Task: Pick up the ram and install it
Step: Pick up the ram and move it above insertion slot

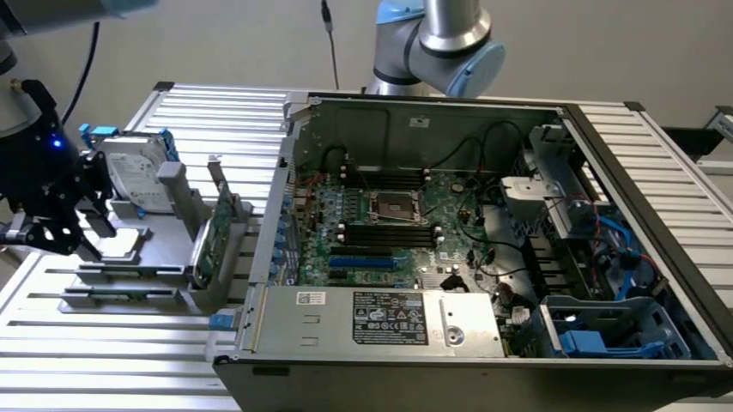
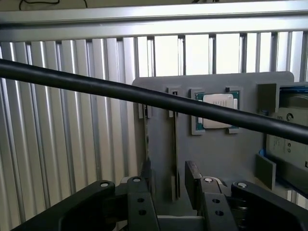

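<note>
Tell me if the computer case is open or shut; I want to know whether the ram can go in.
Open: the computer case has no side panel on, and the motherboard lies exposed inside.

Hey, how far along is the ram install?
Done: nothing yet; the ram stands on edge in the gray holder. In hand: the open gripper sits over it, jaws either side, not closed. Left: the pickup and seating it in the motherboard.

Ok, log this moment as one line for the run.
black robot gripper: open | position: straddling thin dark ram stick standing in grey slotted holder | ram: not lifted
</note>
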